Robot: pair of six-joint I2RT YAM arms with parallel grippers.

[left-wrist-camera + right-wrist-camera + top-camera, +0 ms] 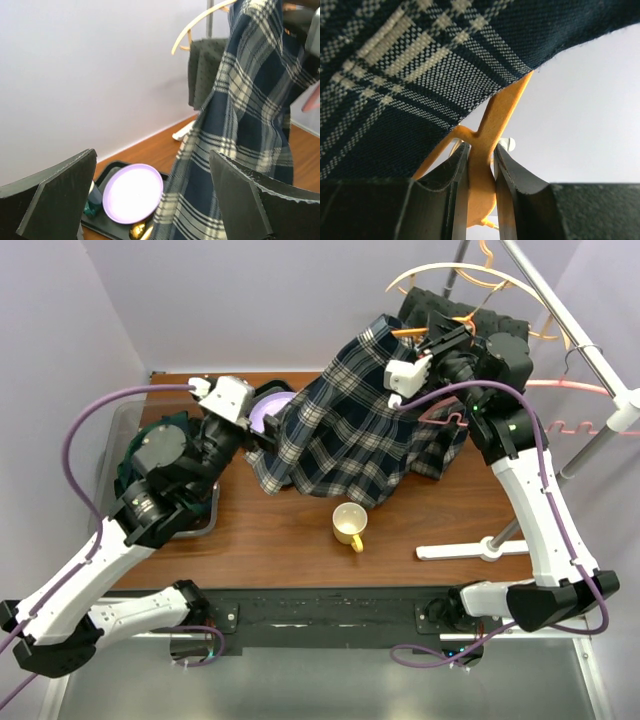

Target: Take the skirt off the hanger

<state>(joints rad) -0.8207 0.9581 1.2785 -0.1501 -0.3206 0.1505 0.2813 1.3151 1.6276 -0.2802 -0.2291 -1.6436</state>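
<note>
Lilac round plate (132, 192) sits in the black tray (111, 168), left gripper (152, 152) spread wide beside the hanging navy plaid skirt (350, 430). The right wrist cam shows us the right gripper (481, 167) clamped on the skirt's orange plastic hanger (496, 112).

**Top external:** fixed, high and behind the arm bases, angled down and forward. Wide and distant, it takes in the whole bench (290, 530), both arms and the plaid skirt (350, 430).

**Left wrist:** mounted on the left tool (152, 155), high over the bench, facing along it toward the pale wall (75, 75). Its own two fingers frame the bottom corners. Middle range. Shares the skirt and the purple plate (132, 192) with the top view.

**Right wrist:** mounted on the right tool (481, 160), tilted upward, very close. Skirt cloth fills the upper left, and the orange hanger (492, 120) stands between its fingers. Shares both with the top view.
</note>
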